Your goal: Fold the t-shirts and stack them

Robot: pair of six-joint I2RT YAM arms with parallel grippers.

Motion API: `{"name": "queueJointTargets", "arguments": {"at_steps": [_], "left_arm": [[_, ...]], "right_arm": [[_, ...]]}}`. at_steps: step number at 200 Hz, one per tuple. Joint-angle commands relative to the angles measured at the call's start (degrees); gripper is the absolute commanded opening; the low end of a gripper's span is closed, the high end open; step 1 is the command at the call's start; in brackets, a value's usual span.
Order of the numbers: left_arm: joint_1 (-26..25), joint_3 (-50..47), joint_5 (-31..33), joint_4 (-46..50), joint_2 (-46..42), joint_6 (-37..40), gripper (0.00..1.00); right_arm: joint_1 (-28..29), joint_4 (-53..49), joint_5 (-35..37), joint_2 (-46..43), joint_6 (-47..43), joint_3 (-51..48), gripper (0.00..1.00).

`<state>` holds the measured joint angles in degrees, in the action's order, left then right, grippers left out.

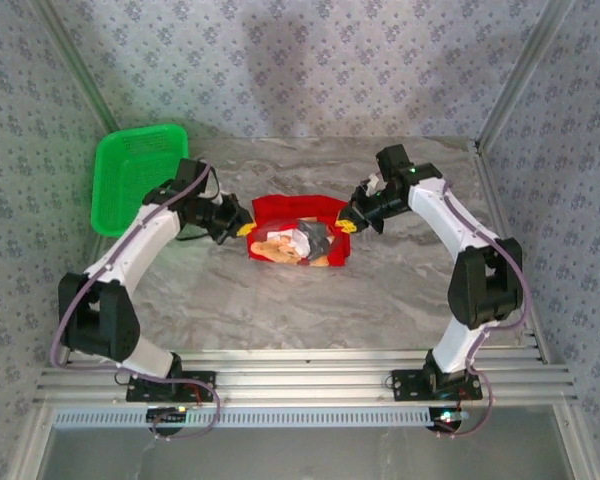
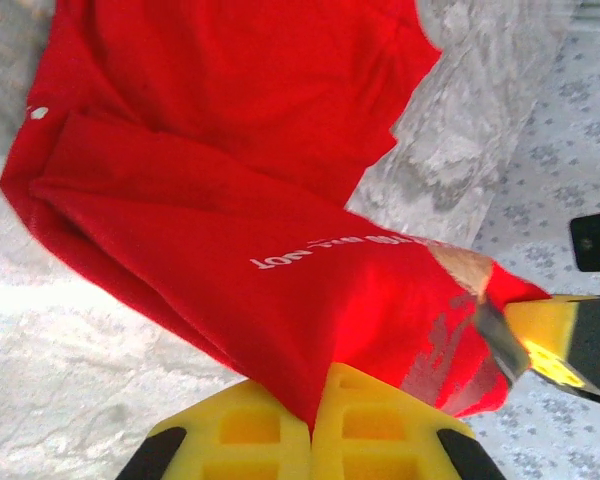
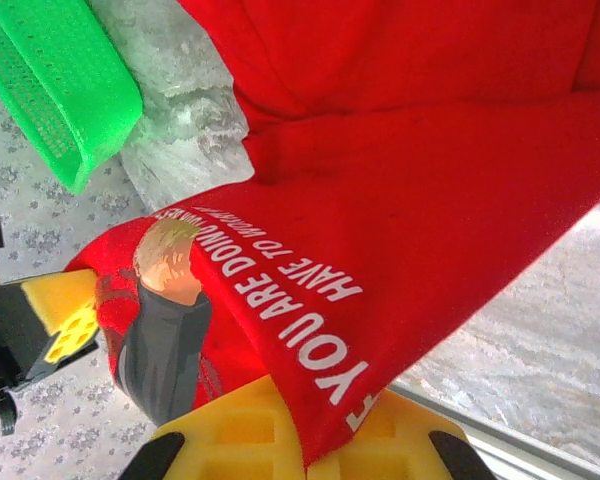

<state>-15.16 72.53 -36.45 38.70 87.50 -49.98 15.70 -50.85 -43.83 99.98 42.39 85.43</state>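
Marble tabletop (image 1: 280,310), red t-shirt (image 1: 290,207) pinched by left jaws, right jaws

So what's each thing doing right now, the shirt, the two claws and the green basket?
red t-shirt: bunched up, partly lifted, pinched at both sides, not folded flat yet.
left claw: shut on the red t-shirt.
right claw: shut on the red t-shirt.
green basket: empty, off to the left of the shirt, nothing touching it.
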Motion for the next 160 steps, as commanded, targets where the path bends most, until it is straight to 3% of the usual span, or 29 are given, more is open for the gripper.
{"name": "queueJointTargets", "arguments": {"at_steps": [1, 160], "left_arm": [[1.5, 4.65, -1.67, -1.07, 3.34, 3.34, 0.0], [4.22, 27.75, -2.52, 1.64, 29.09, 7.37, 0.0]], "right_arm": [[-1.25, -1.39, -1.82, 3.14, -2.64, 3.59, 0.01], [-8.3, -1.26, -5.38, 24.81, -5.16, 20.49, 0.03]]}}
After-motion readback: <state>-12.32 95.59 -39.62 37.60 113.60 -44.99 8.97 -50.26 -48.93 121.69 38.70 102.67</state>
